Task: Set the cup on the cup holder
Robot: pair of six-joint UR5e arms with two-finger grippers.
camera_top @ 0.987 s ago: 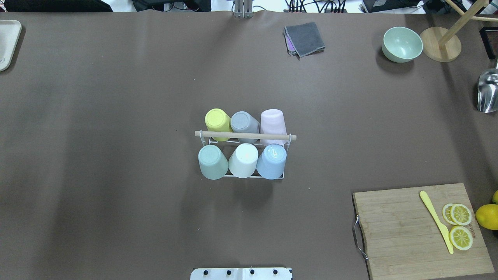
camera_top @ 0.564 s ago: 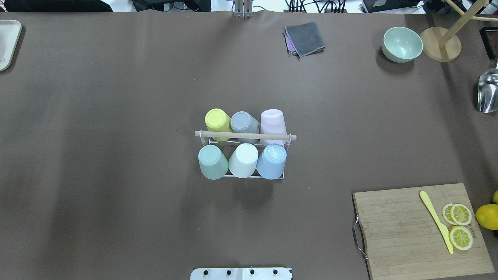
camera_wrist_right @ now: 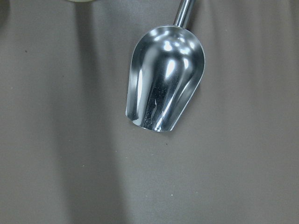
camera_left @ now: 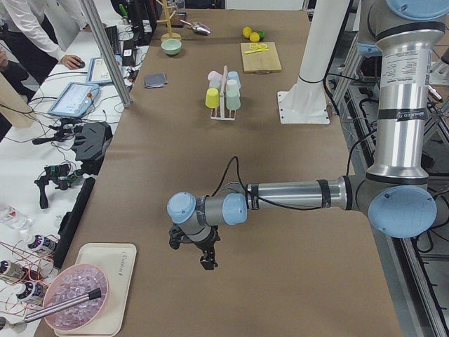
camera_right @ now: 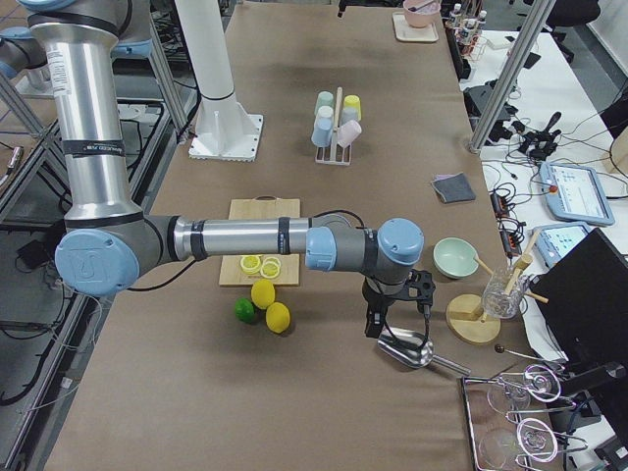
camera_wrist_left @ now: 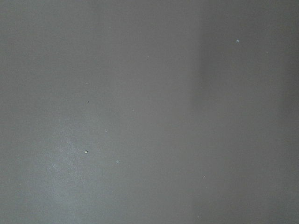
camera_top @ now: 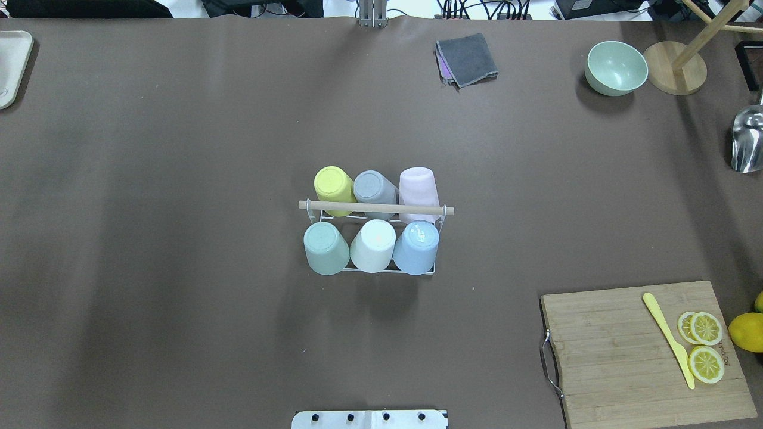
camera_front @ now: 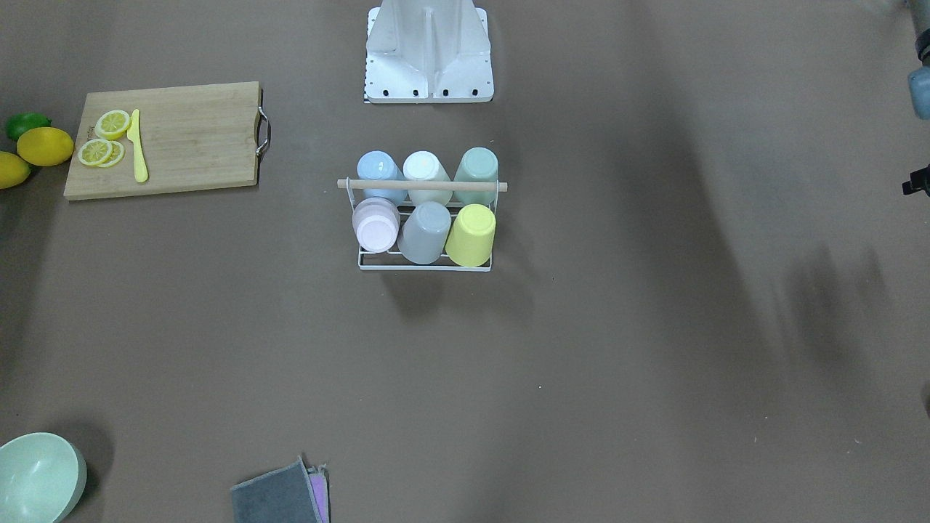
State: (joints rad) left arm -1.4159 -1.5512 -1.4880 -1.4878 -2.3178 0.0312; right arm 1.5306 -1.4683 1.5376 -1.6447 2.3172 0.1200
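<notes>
Matte brown tabletop (camera_top: 179, 149) bears wire cup holder (camera_top: 375, 208) and smooth cups (camera_top: 373, 244); left pincer (camera_left: 207, 262), right pincer (camera_right: 377, 330): cannot tell.

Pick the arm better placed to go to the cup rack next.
Left, marginally. Both arms sit at the table's ends, far from the rack, which already carries six cups. The left pincer hangs over bare table; the right pincer hangs over a metal scoop, beside a bowl.
</notes>
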